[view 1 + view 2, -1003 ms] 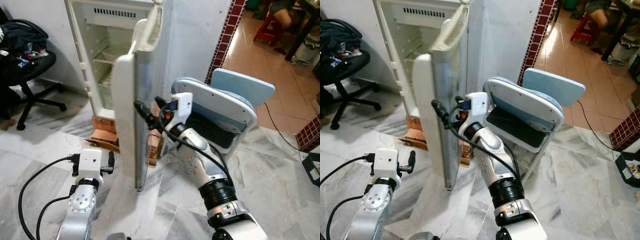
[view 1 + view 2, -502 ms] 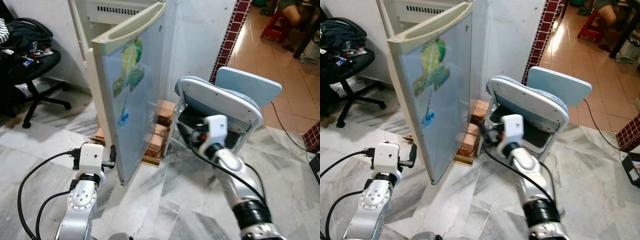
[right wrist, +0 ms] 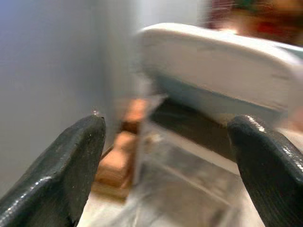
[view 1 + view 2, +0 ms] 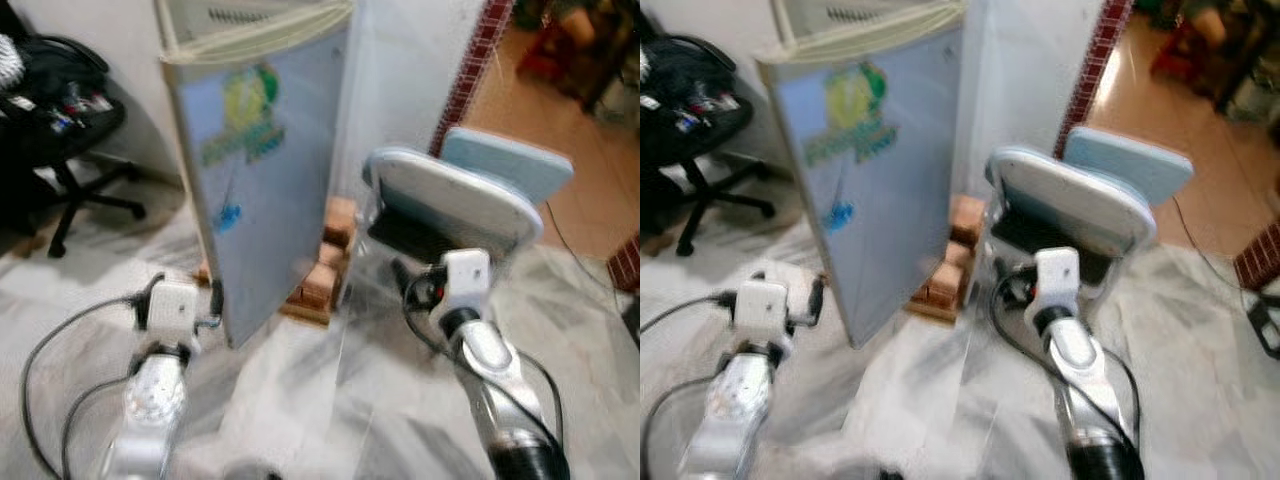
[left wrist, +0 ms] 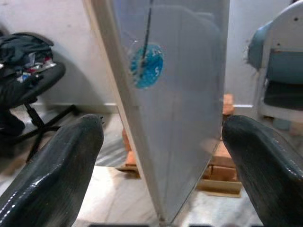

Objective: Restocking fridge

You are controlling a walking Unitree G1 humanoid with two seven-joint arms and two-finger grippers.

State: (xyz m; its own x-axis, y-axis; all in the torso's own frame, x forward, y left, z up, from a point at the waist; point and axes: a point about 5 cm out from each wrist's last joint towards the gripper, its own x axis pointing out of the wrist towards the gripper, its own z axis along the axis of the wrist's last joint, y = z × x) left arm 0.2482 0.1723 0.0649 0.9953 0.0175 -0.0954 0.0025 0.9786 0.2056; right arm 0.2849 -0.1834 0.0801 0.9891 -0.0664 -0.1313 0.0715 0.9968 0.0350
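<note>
At your far left stands a black swivel office chair (image 4: 60,130). Your left tool (image 5: 161,156) hangs empty with fingers spread, facing the pale grey fridge door with green and blue stickers (image 4: 265,190), which stands partly ajar on stacked bricks (image 4: 325,275). Your right tool (image 3: 165,165), also spread and empty, faces a folded light-blue chair (image 4: 455,205).

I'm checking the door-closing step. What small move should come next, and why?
Probably push the fridge door the rest of the way shut with the left tool. The door stands ajar, angled out from the fridge, and the left tool, fingers wide open, faces the door's outer side. The right tool is open too, near the folded chair.
</note>
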